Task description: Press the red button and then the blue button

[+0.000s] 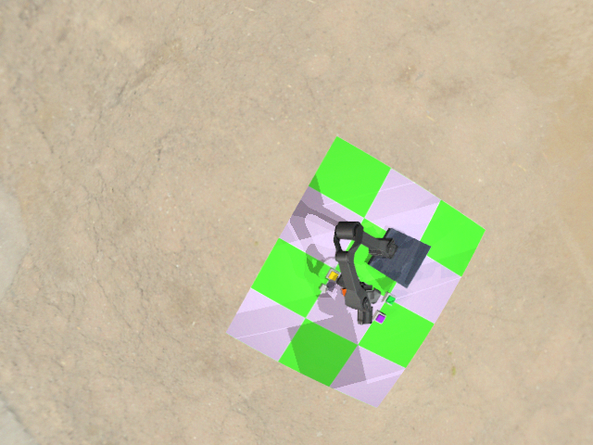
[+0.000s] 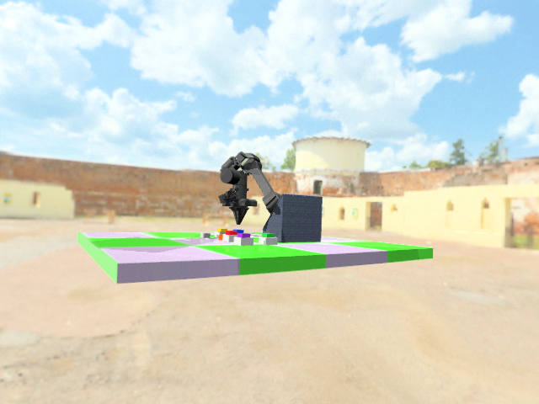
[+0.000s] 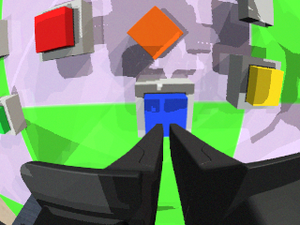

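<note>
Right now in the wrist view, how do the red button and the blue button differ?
The red button sits off to the upper left, well clear of the shut tool; the blue button lies directly ahead of its tips, partly hidden by them. The red button shows its whole top and one side; the blue button shows mostly its top. Both are square caps on grey housings.

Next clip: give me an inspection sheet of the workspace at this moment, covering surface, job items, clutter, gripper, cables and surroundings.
Surface: checkered green and lilac platform, shadows across it.
Job's things: blue button directly ahead of the jaws; red button off to one side, on its grey housing.
Clutter: orange block, yellow button, green button, purple button, small grey block.
Gripper: gripper shut on nothing, above the blue button, jaws pointing down.
Cables: nothing seen.
Surroundings: dark pedestal, sandy ground, brick walls, cloudy sky.
</note>
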Available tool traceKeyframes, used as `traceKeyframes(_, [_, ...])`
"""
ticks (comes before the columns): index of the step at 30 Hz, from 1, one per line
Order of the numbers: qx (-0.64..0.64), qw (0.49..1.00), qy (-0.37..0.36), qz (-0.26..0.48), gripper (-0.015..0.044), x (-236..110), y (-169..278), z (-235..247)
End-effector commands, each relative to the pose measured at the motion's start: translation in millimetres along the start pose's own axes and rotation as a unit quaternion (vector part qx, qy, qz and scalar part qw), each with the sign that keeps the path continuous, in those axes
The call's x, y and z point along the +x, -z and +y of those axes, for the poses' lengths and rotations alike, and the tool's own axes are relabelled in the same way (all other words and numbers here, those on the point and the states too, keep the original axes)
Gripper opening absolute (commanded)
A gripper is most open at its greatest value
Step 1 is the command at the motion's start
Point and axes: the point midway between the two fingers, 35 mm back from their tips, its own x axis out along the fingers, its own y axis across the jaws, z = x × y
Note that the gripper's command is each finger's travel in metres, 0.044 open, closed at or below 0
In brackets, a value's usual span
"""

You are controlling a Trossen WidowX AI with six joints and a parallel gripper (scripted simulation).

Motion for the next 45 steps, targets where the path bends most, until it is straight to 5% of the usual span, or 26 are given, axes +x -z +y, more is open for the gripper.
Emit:
traceKeyframes(1, [-0.003, 1.0, 0.003, 0.001, 0.002, 8.4, 1.1, -0.9])
traceKeyframes(35, [-0.002, 1.0, 0.004, 0.001, 0.002, 28.0, 1.7, -1.7])
traceKeyframes(43, [-0.003, 1.0, 0.003, 0.001, 0.002, -5.1, 1.6, -1.1])
traceKeyframes(45, [-0.003, 1.0, 0.002, 0.0, 0.0072, -8.7, -3.6, 4.8])
